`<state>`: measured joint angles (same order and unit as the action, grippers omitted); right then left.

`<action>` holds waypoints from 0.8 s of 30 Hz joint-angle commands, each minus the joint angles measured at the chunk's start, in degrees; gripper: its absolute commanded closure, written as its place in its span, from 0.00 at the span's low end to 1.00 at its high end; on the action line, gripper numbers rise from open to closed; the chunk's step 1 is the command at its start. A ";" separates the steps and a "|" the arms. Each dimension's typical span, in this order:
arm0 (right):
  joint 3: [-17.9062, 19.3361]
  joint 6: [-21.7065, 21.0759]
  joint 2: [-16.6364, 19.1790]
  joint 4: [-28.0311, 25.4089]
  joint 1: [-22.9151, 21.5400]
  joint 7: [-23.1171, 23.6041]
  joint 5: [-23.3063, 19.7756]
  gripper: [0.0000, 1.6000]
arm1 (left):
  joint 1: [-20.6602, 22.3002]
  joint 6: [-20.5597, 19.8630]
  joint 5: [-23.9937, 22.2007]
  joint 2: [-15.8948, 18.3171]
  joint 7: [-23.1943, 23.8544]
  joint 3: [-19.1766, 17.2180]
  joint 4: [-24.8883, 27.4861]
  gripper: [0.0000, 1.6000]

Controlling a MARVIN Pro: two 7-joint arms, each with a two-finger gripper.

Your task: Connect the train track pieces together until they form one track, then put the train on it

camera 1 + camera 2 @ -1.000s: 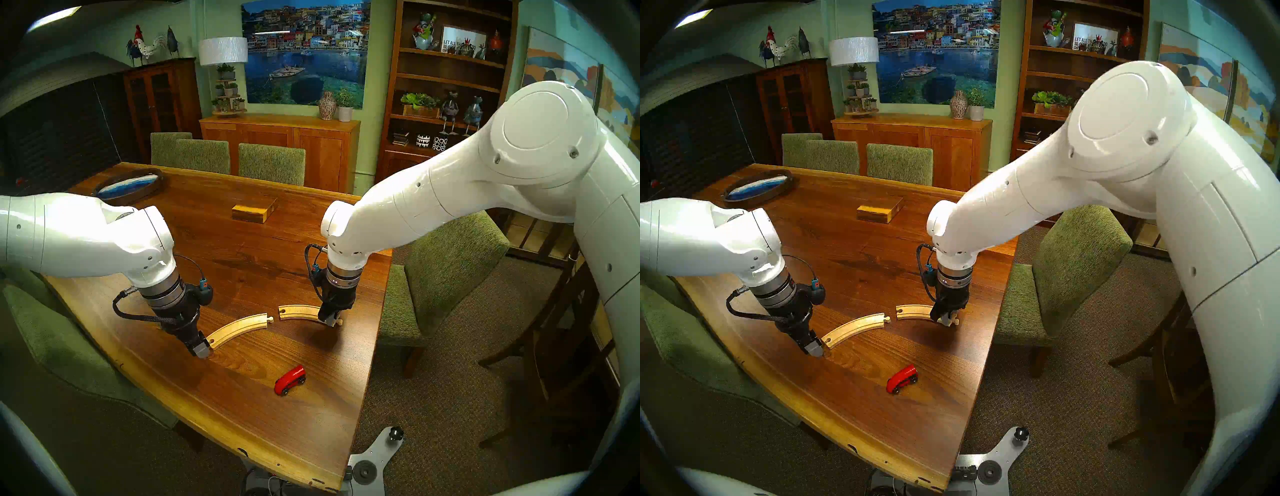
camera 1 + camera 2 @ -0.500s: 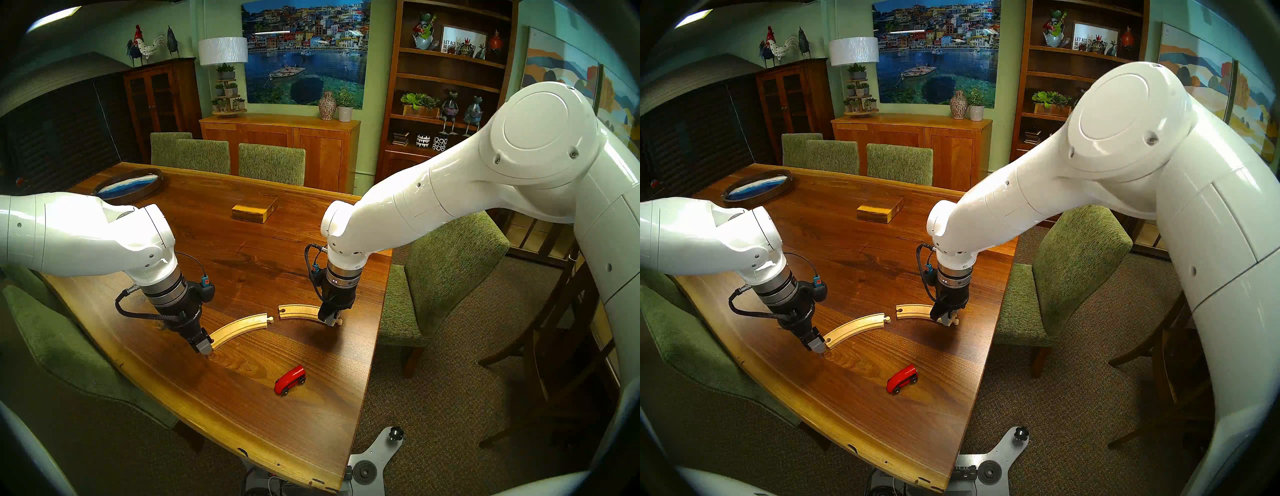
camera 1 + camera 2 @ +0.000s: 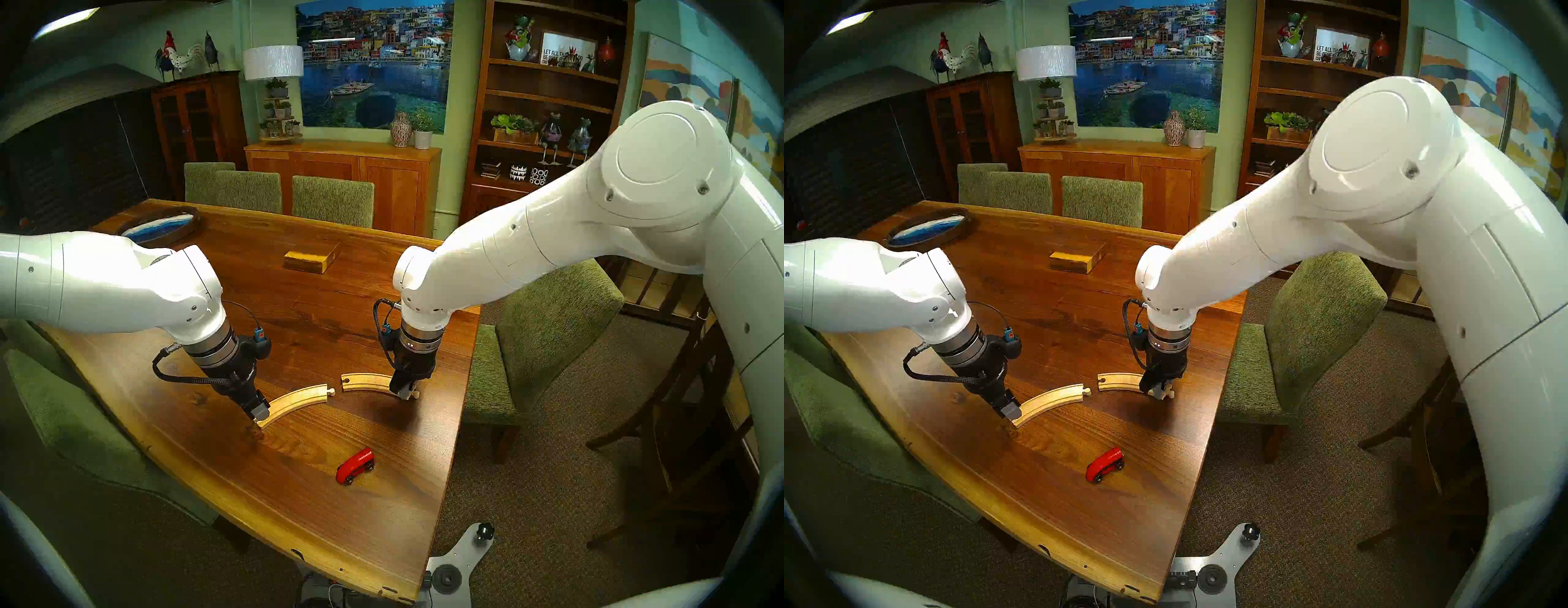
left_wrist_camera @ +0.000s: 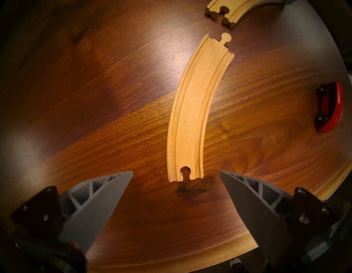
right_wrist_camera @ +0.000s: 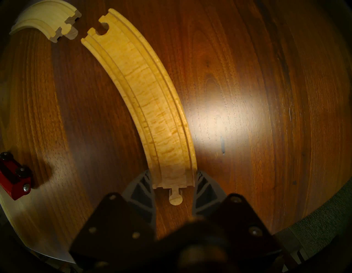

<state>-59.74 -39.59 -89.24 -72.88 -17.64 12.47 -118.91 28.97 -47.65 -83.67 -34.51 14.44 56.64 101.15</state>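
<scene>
Two curved pale track pieces lie apart on the table, a small gap between the left piece's peg and the right piece's socket. My left gripper (image 3: 259,414) (image 4: 176,172) stands open, its fingertips either side of the socket end of the left piece (image 3: 297,401) (image 4: 192,114), not touching it. My right gripper (image 3: 405,392) (image 5: 173,177) is shut on the peg end of the right piece (image 3: 367,381) (image 5: 144,91). The red train (image 3: 355,465) (image 4: 331,106) sits on the table nearer me, away from both grippers.
A rectangular wooden block (image 3: 312,259) lies at mid-table, and an oval tray (image 3: 159,229) sits at the far left corner. Green chairs surround the table. The table's right edge (image 3: 464,369) runs close to my right gripper.
My left arm has moved right, bringing its open gripper from just off the left piece's socket end to around it. The right arm, both pieces and the train have stayed put.
</scene>
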 commanded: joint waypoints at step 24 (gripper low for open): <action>0.26 0.33 0.00 0.17 0.34 -0.34 0.23 1.00 | -6.77 4.74 -1.08 -5.41 -6.86 -1.95 -2.42 0.00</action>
<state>-59.56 -39.61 -89.09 -72.86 -17.55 12.44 -118.72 22.10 -43.35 -85.14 -38.56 7.97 55.59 99.04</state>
